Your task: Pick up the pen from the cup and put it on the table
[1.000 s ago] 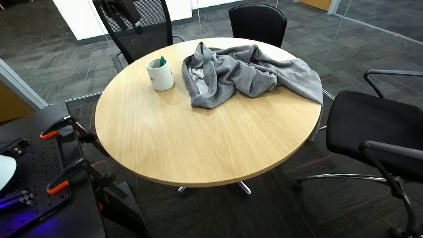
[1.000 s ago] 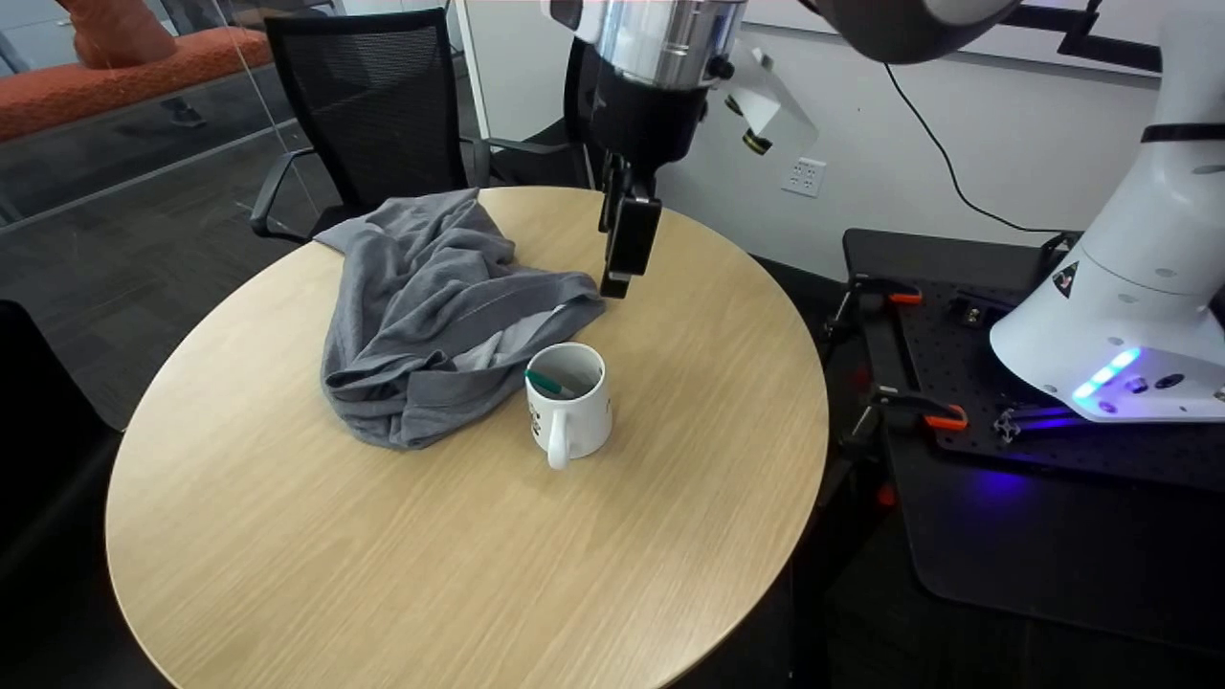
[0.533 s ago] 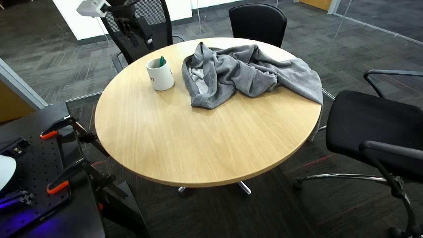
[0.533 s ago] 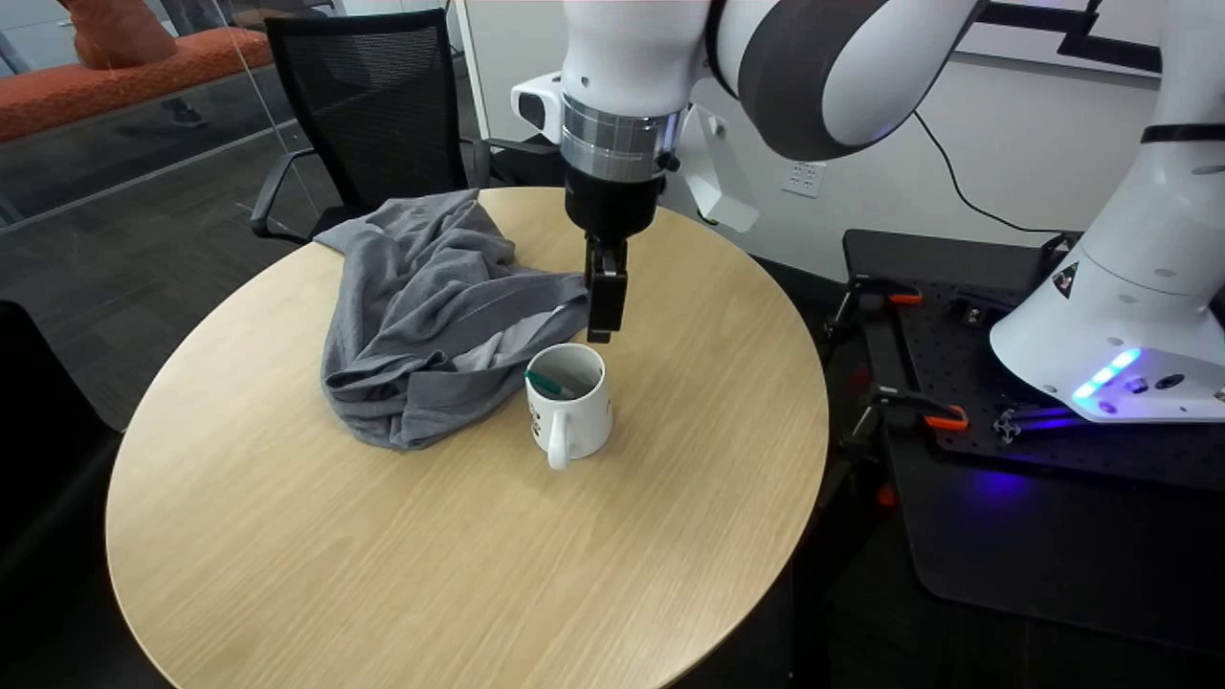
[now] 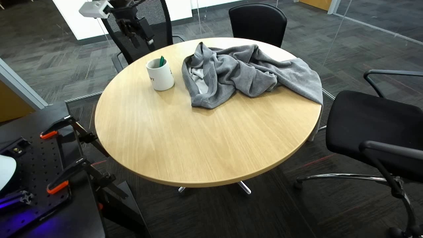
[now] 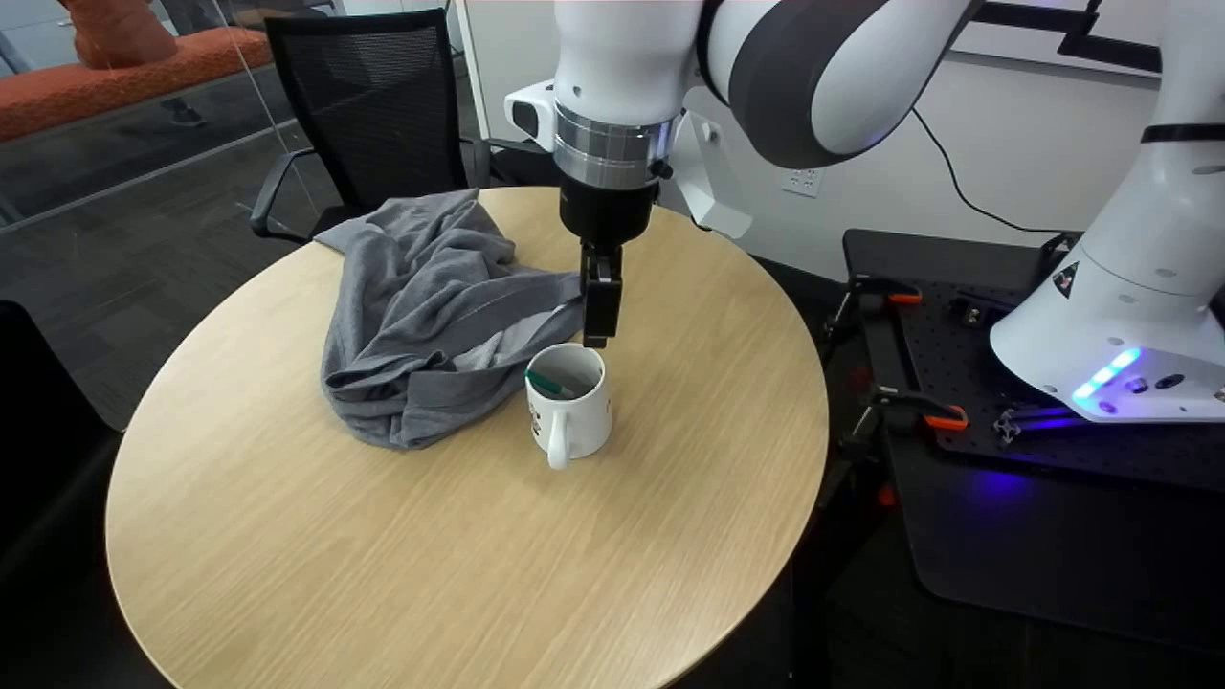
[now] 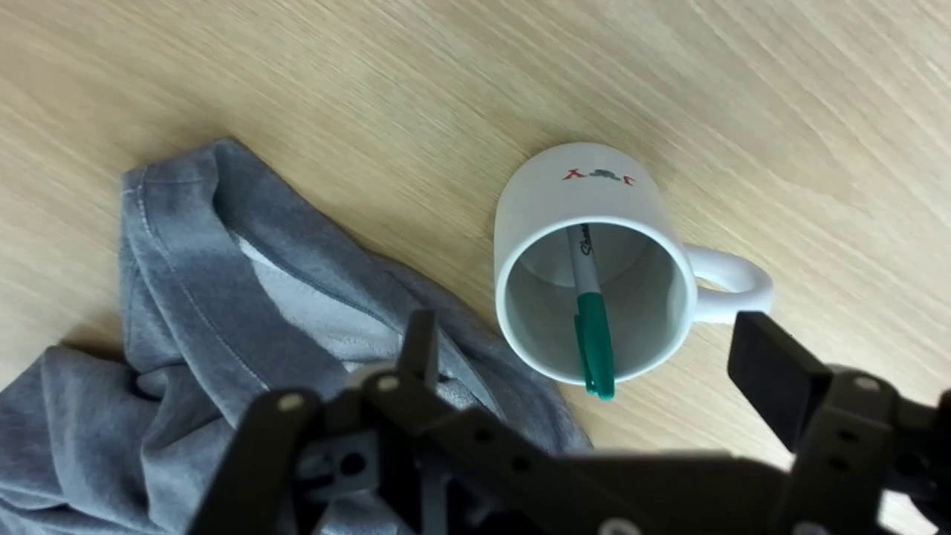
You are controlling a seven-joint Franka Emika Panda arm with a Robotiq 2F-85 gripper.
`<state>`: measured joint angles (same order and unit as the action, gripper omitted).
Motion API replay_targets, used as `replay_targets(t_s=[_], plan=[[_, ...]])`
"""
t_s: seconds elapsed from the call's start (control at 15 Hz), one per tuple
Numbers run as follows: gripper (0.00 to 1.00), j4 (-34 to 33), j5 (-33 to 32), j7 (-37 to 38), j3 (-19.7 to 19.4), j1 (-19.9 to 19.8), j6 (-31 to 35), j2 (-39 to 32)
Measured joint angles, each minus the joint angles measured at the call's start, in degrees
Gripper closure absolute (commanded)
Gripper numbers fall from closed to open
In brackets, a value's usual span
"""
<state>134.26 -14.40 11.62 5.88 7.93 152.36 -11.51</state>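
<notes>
Claw [image 7: 591,343] spread wide, seemingly apart from pen [image 7: 595,331] and mug [image 7: 579,200].

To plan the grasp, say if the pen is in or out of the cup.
In: the wrist view shows the pen leaning inside the cup, cap poking past its rim.

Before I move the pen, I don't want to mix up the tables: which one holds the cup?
The round table: the cup stands on it, holding the pen. The black table bears the robot's base instead.
</notes>
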Motion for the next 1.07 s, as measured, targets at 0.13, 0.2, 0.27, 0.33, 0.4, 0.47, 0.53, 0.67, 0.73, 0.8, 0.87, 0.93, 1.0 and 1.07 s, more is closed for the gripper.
replay_targets(t_s=[0.13,0.2,0.27,0.33,0.4,0.47,0.53,0.67,0.73,0.8,0.87,0.93,1.0,1.07], plan=[[0.0,0.02,0.01,-0.16,0.0,0.14,0.04,-0.08],[0.0,0.01,0.01,-0.19,0.0,0.22,0.11,-0.15],[0.0,0.01,-0.02,-0.19,0.0,0.31,0.2,-0.23],[0.0,0.01,-0.05,-0.23,0.0,0.42,0.3,-0.31],[0.08,0.01,-0.07,-0.25,0.0,0.56,0.35,-0.41],[0.17,0.01,-0.15,-0.26,0.0,0.73,0.44,-0.54],[0.27,0.01,-0.24,-0.27,0.0,0.93,0.63,-0.71],[0.39,0.01,-0.42,-0.3,0.0,1.3,1.21,-1.25],[0.41,0.01,-0.61,-0.3,0.0,1.47,1.71,-1.62],[0.42,0.0,-0.81,-0.3,-0.01,1.61,2.33,-2.03],[0.38,-0.03,-1.18,-0.3,-0.04,1.72,3.06,-2.53],[0.36,-0.07,-1.61,-0.3,-0.15,1.83,3.89,-3.07],[0.35,-0.13,-2.25,-0.3,-0.39,1.96,4.94,-3.7],[0.35,-0.23,-2.75,-0.3,-0.75,2.19,5.98,-4.32]])
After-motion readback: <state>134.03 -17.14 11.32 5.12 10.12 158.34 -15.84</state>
